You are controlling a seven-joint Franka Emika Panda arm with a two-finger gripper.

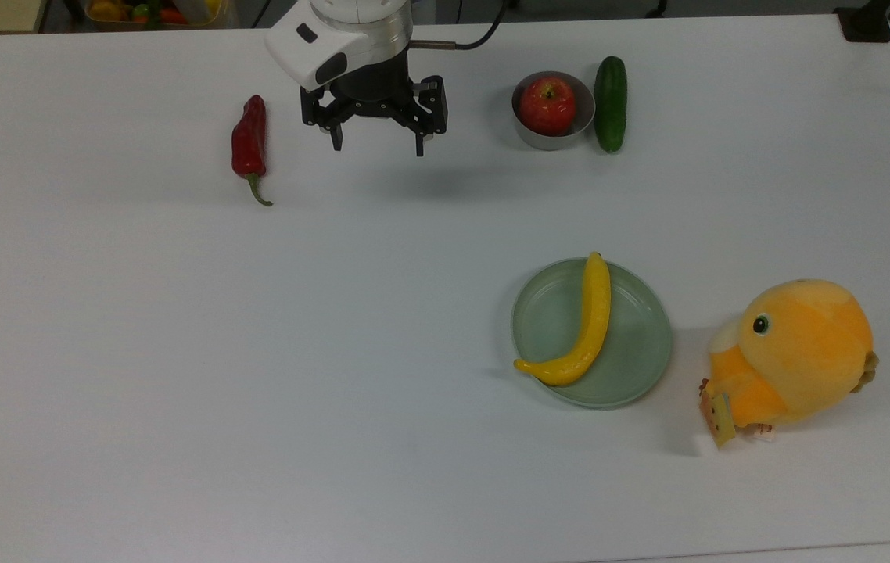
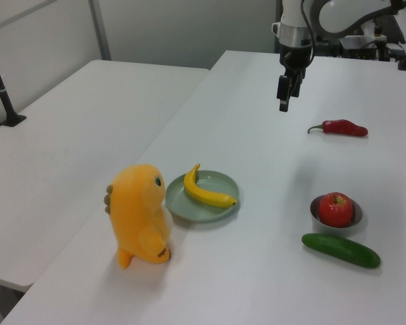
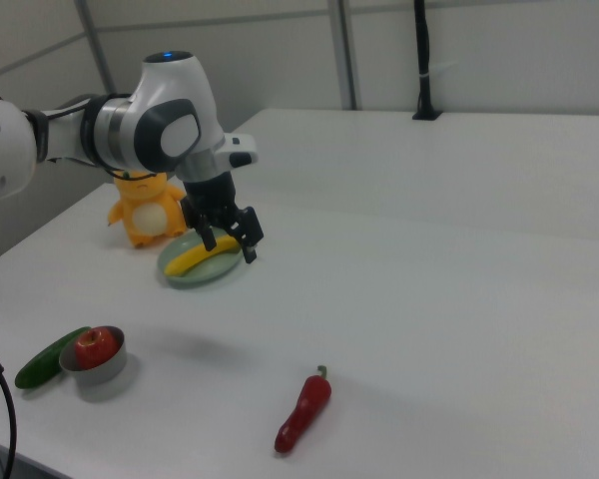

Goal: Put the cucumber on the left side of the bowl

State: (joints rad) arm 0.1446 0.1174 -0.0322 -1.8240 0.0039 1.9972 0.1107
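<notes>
While the white robot arm reaches out over the white table (image 1: 179, 352), its black two-finger gripper (image 1: 378, 147) hangs above the tabletop with the fingers spread wide and nothing between them. In the top view it sits between the wrinkled red chili pepper (image 1: 249, 146) on the top view's left and the small round grey metal bowl (image 1: 562, 136) on the top view's right, apart from both, with a soft shadow on the table beneath it. In the left view the gripper (image 2: 283, 106) points down, well above the surface; in the right view the gripper (image 3: 229, 250) appears in front of the plate.

A red apple (image 1: 547, 105) sits inside the bowl. The smooth, dark green, straight cucumber (image 1: 611, 103) lies flat on the table just beside the bowl, on the top view's right of it, its length running up and down the top view. In the left view the cucumber (image 2: 341, 248) lies nearer the camera than the bowl (image 2: 317, 217); in the right view the cucumber (image 3: 48, 358) is on the right view's left of the bowl (image 3: 96, 369).

Further along the table, a curved yellow banana (image 1: 582, 327) rests on a shallow pale green round plate (image 1: 636, 352). Near the plate, on the top view's right, an orange plush toy (image 1: 797, 356) stands upright on the table.
</notes>
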